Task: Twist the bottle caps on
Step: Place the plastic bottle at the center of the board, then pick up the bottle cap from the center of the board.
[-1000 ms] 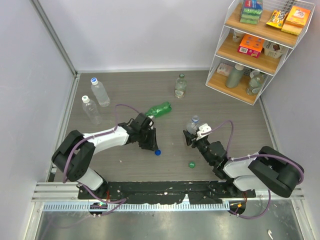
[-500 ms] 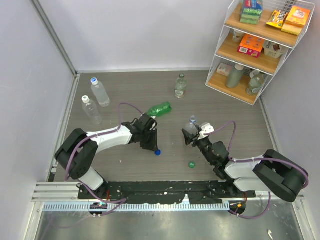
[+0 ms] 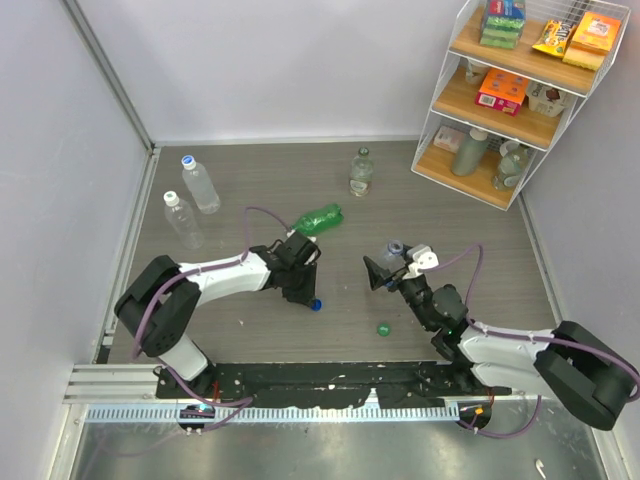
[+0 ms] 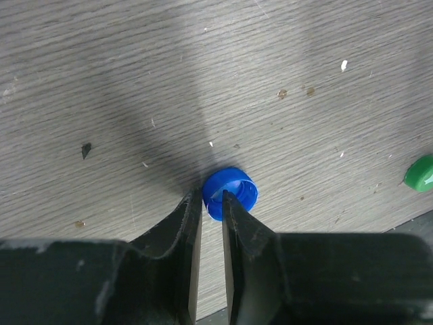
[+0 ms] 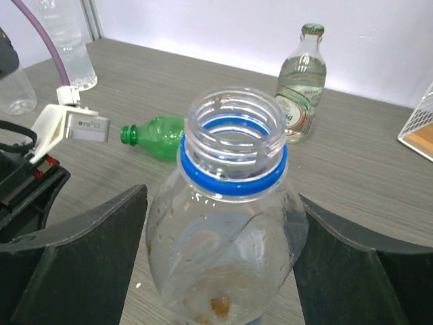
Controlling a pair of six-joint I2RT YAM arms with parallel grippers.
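Clearly down on the grey worktop (image 3: 450, 190) with the left hand (image 4: 211, 196), narrowed to a slim gap and nipping the near wall of the blue cap (image 4: 233, 191) (one fingertip outside the rim, the other just inside the cup). Cap resting on the worktop, open side up, near the middle. Off to its right, well apart, the green cap (image 3: 382, 327), lying loose. Wide apart at the right hand (image 5: 220, 196), fingers flanking the uncapped clear bottle (image 5: 230, 264) with the blue neck ring, just beside its sides; mouth open toward the wrist camera. Behind, on its side, the green bottle (image 3: 320, 217), neck pointing toward the left arm. By the left wall, standing, a white-capped clear bottle (image 3: 181, 220) and beside it a blue-capped clear bottle (image 3: 200, 183). Farther back, a glass bottle (image 3: 361, 172) and a wire shelf rack (image 3: 520, 100).
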